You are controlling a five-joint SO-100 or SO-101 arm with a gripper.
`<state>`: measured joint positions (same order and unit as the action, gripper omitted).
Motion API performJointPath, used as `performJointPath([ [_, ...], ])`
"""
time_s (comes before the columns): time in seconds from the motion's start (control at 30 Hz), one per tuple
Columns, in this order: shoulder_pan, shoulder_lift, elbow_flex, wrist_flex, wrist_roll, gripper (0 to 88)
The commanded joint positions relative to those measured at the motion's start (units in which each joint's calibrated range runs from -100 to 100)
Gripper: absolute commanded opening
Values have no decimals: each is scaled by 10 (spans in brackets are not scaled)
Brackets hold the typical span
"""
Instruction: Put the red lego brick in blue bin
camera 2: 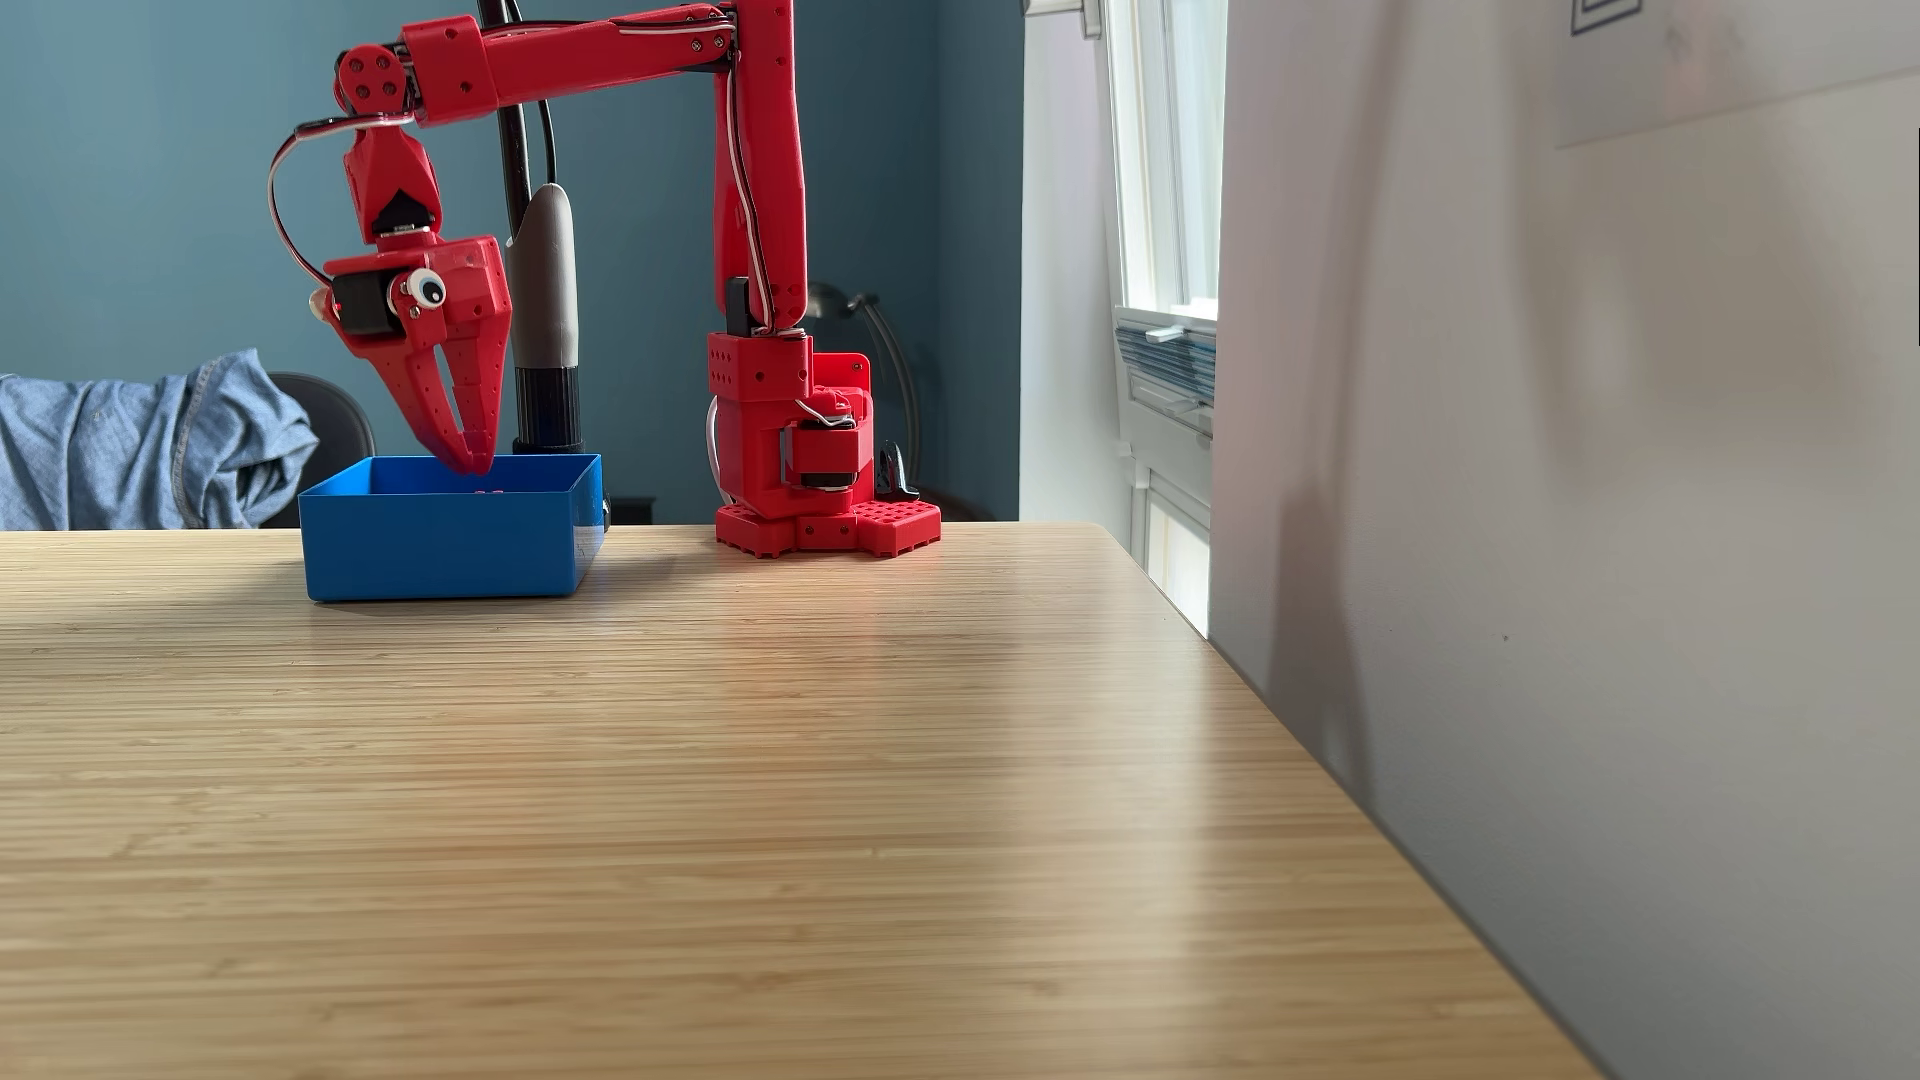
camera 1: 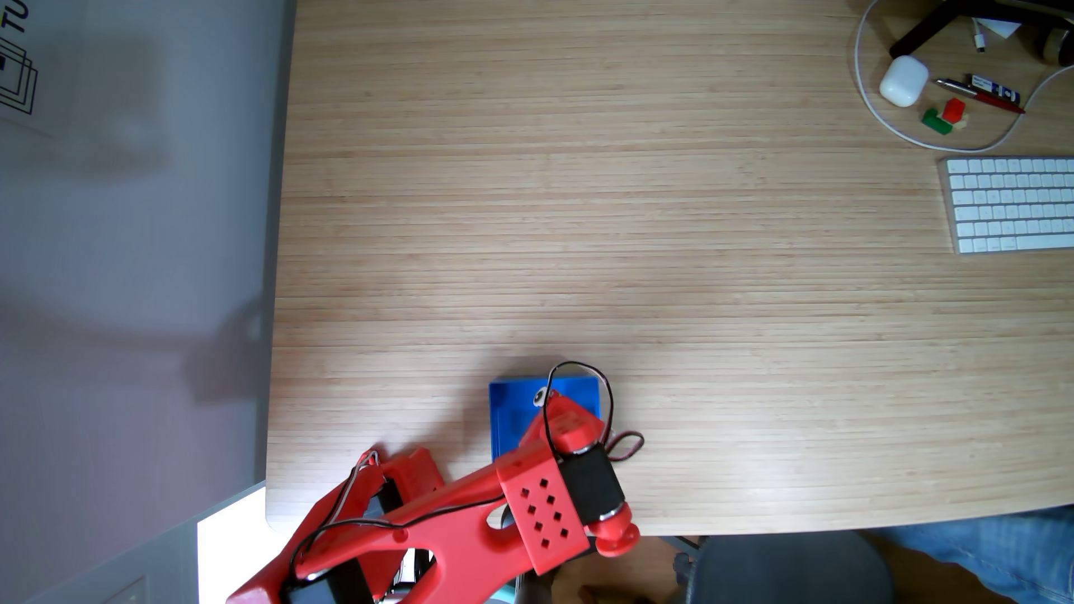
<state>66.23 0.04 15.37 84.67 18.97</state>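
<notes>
At lower left of a fixed view, the red arm's gripper (camera 2: 470, 464) hangs tips-down over the one blue bin (camera 2: 442, 556), apparently to drop its load inside; its fingers meet at the tips, holding nothing discernible, and red specks at the bin's rim may be the single red lego brick (camera 2: 486, 492), apparently already in

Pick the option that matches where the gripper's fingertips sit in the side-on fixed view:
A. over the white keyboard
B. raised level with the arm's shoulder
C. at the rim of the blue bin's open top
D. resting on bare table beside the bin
C: in a fixed view the gripper points down with its tips at the rim of the blue bin.
</notes>
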Motion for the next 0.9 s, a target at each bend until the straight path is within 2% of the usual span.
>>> performJointPath([
  [0.0,-30,-49,-71,44,-23,1],
  [0.47,-258,-49,-144,71,-148,1],
  [0.87,-472,-49,-152,67,-216,1],
])
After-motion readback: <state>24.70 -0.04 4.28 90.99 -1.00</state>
